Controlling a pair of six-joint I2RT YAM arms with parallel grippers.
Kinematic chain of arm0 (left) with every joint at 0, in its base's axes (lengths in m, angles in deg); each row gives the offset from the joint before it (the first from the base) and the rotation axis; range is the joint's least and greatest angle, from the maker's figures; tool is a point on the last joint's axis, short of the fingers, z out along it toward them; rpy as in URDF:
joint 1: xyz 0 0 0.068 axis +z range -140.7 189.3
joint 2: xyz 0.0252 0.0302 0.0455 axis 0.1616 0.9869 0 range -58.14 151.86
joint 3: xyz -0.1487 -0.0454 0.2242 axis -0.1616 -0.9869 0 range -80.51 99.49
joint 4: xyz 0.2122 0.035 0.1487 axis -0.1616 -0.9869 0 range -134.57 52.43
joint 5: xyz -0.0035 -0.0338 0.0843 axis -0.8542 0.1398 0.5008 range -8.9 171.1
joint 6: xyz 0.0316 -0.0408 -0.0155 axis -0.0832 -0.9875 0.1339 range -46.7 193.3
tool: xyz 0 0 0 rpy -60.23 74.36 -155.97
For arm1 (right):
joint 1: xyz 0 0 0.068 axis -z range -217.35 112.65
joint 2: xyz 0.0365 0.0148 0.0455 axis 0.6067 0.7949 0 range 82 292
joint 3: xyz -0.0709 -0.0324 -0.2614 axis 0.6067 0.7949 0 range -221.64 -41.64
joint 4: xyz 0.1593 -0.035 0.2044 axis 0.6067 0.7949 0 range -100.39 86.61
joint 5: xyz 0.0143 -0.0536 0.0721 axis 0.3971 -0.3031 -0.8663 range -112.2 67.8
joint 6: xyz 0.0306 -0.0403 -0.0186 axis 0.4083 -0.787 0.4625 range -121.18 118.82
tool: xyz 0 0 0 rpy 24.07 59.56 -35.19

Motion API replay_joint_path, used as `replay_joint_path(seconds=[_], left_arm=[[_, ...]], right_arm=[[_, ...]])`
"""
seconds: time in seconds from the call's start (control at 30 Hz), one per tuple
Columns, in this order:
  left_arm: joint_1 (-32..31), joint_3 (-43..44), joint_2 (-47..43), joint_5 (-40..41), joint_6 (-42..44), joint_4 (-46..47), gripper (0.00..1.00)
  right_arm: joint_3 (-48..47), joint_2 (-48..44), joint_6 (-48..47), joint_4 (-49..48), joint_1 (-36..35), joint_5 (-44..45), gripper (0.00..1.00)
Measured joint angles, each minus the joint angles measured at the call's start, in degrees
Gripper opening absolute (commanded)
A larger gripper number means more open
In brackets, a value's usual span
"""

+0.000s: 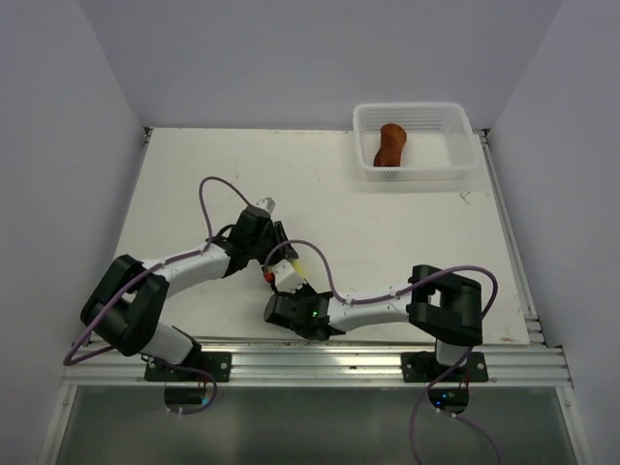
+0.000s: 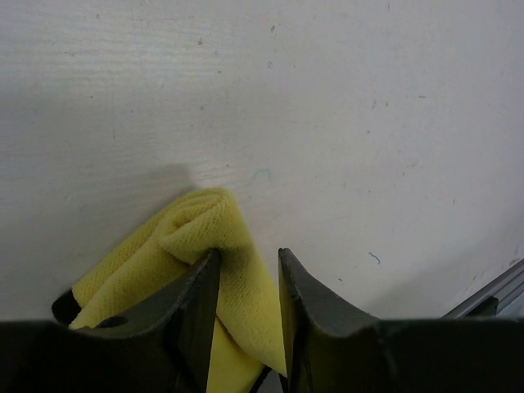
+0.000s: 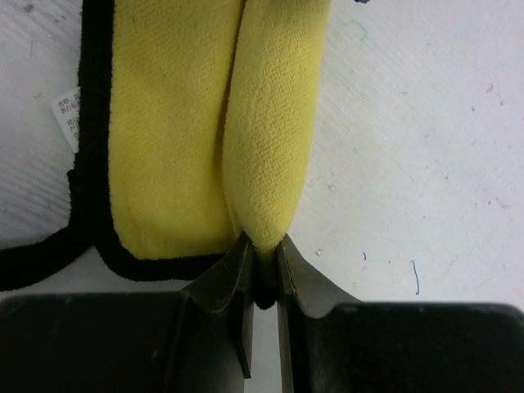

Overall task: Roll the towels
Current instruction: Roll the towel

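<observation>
Right gripper (image 3: 262,244) clamped on a fold of the yellow towel (image 3: 168,123) extending ahead of it; left gripper (image 2: 248,260) jaws apart, the towel between them, on the surface (image 2: 327,98).

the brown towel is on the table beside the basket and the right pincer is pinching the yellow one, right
No: the brown towel lies inside the white basket, not beside it, as the top view shows. The right pincer does pinch the yellow towel.
</observation>
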State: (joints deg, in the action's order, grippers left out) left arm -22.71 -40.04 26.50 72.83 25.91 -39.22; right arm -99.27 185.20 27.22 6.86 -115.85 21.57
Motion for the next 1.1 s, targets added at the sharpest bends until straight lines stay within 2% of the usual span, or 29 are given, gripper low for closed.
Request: replay_joint_path(seconds=[0.33,0.8,1.1], left_arm=[[0.0,-2.43,-3.5,2.25,0.52,-2.36,0.36],[0.13,-4.11,-16.41,6.54,0.66,-8.11,0.39],[0.37,-4.11,-17.88,3.82,0.63,-5.73,0.38]], right_arm=[[-5.64,5.7,-0.31,6.58,-3.34,6.86,0.0],[-9.9,10.08,-1.92,11.52,-4.87,10.14,0.0],[-12.96,13.6,-4.09,14.56,-6.23,12.66,0.0]])
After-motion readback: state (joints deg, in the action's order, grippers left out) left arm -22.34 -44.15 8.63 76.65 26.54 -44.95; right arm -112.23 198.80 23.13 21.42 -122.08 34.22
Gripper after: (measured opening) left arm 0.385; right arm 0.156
